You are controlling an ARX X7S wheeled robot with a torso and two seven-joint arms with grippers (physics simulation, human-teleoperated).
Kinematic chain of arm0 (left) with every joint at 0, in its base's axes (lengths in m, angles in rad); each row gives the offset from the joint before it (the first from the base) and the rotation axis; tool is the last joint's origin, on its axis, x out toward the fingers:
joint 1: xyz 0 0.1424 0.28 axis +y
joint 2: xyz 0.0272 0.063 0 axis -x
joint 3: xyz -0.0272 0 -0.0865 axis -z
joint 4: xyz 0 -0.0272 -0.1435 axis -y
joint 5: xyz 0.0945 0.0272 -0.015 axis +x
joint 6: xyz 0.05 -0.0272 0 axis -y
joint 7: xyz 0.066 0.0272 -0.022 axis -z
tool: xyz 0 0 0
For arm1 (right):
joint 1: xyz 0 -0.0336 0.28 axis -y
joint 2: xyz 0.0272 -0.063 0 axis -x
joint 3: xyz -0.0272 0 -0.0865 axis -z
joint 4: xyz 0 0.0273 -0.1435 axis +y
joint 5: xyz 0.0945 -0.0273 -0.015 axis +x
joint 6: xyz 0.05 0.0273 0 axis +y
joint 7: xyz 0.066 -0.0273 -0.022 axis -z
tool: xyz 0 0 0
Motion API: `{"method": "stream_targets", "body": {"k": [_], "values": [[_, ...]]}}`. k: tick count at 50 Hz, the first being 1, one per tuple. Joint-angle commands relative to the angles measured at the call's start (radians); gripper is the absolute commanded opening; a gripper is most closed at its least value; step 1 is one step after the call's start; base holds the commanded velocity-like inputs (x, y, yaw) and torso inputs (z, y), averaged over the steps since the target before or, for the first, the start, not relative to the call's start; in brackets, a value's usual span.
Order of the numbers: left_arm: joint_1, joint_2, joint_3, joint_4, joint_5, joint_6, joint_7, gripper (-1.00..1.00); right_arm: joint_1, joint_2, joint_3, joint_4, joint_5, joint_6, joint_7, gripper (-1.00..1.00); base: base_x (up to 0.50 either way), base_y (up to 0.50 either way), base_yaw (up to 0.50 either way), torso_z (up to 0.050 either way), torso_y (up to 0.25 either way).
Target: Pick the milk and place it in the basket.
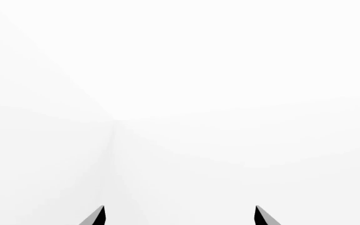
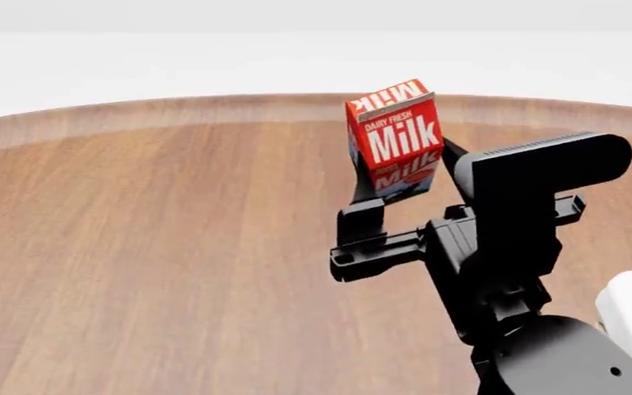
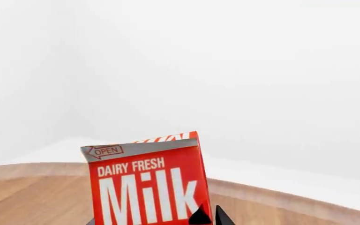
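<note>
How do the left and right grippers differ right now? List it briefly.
The left gripper is open, fingertips wide apart; the right gripper is shut. The left gripper holds nothing, while the right gripper clamps the tilted milk. The left gripper faces only blank white; the right gripper is over the wooden table. Both have black fingers.

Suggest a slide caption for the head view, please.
Right gripper holds the milk tilted above the wooden table.

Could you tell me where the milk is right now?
In the head view, the milk is right of centre, held tilted above the wooden table in the right pincer.
</note>
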Motion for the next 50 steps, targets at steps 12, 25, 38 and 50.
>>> {"method": "stream_targets", "body": {"k": [12,25,38,50], "values": [[-0.002,0.024,-0.017,-0.006,0.021,0.008,0.022,1.00,0.000,-0.056,0.017,0.083,-0.123,-0.083,-0.047,-1.00,0.00,0.00,0.00,0.000,0.002],[-0.004,0.024,-0.016,-0.006,0.019,0.006,0.022,1.00,-0.026,-0.132,-0.030,0.242,-0.179,-0.215,-0.150,-1.00,0.00,0.00,0.00,0.001,0.002],[-0.005,0.025,-0.016,-0.006,0.019,0.005,0.023,1.00,-0.026,-0.132,-0.031,0.242,-0.178,-0.216,-0.149,-1.00,0.00,0.00,0.00,0.000,0.002],[-0.004,0.028,-0.019,-0.007,0.019,0.002,0.023,1.00,0.042,-0.076,0.004,0.165,-0.118,-0.142,-0.143,-1.00,0.00,0.00,0.00,0.001,0.002]]}}
